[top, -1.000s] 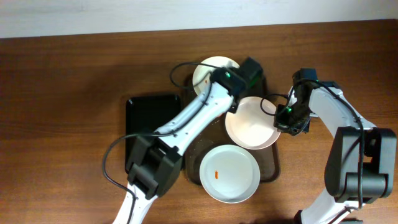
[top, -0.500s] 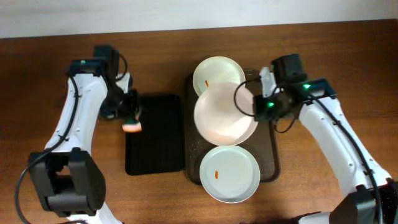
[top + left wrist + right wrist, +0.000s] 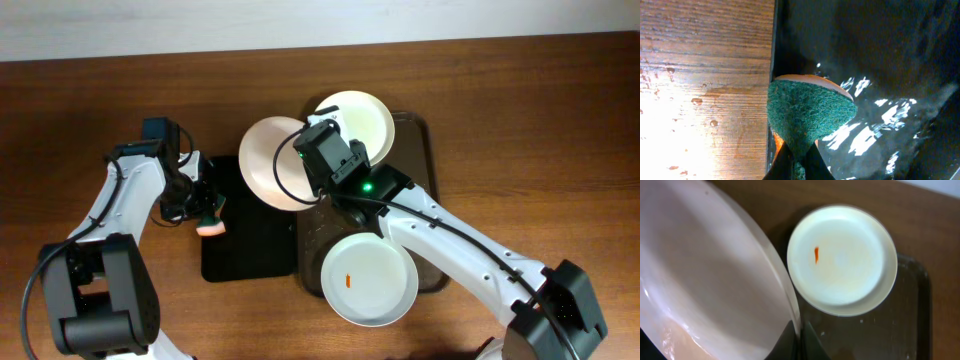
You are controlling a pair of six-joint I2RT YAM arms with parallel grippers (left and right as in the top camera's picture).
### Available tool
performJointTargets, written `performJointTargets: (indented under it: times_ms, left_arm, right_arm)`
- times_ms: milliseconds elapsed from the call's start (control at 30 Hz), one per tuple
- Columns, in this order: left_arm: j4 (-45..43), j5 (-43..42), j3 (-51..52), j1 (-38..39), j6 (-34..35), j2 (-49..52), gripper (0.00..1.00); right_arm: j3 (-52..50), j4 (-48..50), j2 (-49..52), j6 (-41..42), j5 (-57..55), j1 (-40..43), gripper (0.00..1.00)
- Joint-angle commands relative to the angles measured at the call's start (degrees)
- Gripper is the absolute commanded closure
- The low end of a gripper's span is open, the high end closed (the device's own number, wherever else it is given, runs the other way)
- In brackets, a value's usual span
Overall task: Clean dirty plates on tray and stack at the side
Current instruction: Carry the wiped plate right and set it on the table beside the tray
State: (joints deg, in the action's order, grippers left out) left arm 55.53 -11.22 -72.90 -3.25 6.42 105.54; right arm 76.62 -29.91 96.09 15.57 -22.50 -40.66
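Three plates were present: plate [image 3: 268,162] at 10 o'clock, plate [image 3: 368,115] at 12, plate [image 3: 368,280] at 6. Two trays were present: brown tray [image 3: 425,150], black tray [image 3: 250,240]. One sponge [image 3: 209,222] was present.

Brown wooden table [image 3: 90,110] under even light; pale wall [image 3: 150,25] behind.

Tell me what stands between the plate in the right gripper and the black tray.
Nothing visible does. The plate, gripped by the right gripper, hangs partly above the black tray. The sponge in the left gripper sits at its left edge, aside.
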Motion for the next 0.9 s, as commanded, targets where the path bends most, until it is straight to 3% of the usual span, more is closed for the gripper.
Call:
performJointTargets:
  times_ms: [0, 67, 233, 433, 767, 867]
  left_arm:
    - [-0.5, -0.4, -0.2, -0.7, -0.9, -0.9, 1.0]
    - [-0.6, -0.4, -0.2, -0.7, -0.9, -0.9, 1.0]
    - [-0.7, -0.4, -0.2, -0.7, -0.9, -0.9, 1.0]
    - [-0.7, -0.4, -0.2, -0.7, -0.9, -0.9, 1.0]
    - [-0.6, -0.5, -0.2, -0.7, -0.9, -0.9, 1.0]
    - [-0.6, -1.5, -0.2, -0.7, -0.9, -0.9, 1.0]
  right_arm:
    - [0.9, 3.7, 0.8, -8.8, -6.5, -2.2, 0.96]
    - [0.9, 6.3, 0.8, -14.2, -11.7, -4.7, 0.96]
    - [0.9, 7.9, 0.8, -17.0, -24.8, -10.8, 0.96]
    - [0.9, 9.0, 0.8, -18.4, -30.7, -13.4, 0.96]
    - [0.9, 9.2, 0.8, -18.3, -30.0, -13.7, 0.96]
    - [1.0, 2.8, 0.7, -8.2, -16.3, -10.1, 0.96]
